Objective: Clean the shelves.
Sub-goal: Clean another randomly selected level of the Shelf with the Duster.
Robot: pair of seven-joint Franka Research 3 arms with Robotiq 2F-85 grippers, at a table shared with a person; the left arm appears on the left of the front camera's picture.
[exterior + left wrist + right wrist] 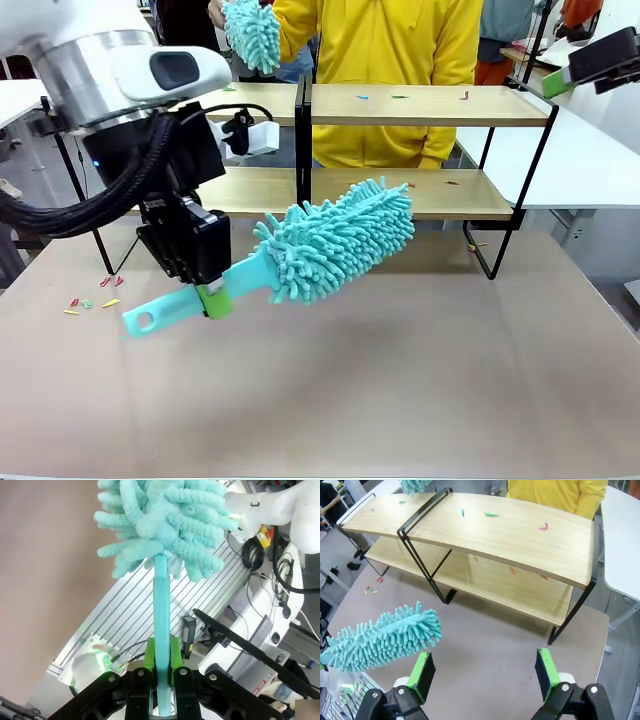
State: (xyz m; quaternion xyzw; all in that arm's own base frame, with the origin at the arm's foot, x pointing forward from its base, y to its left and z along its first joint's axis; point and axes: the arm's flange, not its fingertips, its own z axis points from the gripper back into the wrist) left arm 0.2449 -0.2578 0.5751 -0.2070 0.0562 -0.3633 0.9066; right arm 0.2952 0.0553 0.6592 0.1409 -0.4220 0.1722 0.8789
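The shelves (430,105) stand at the far side of the table: two light wooden boards on a black frame with a centre post, also seen from above in the right wrist view (520,535). Small coloured scraps (491,514) lie on both boards. My left gripper (213,298) is shut on the handle of a teal fluffy duster (335,240) held above the tabletop, head pointing toward the lower board. In the left wrist view the green pads clamp the handle (162,630). My right gripper (483,675) hangs open and empty, high above the table's right end.
Behind the shelves, a person in a yellow top holds a second teal duster (250,30) just left of the centre post. A few coloured scraps (95,295) lie on the brown tabletop (400,380) at the left. White tables (590,160) flank the shelves.
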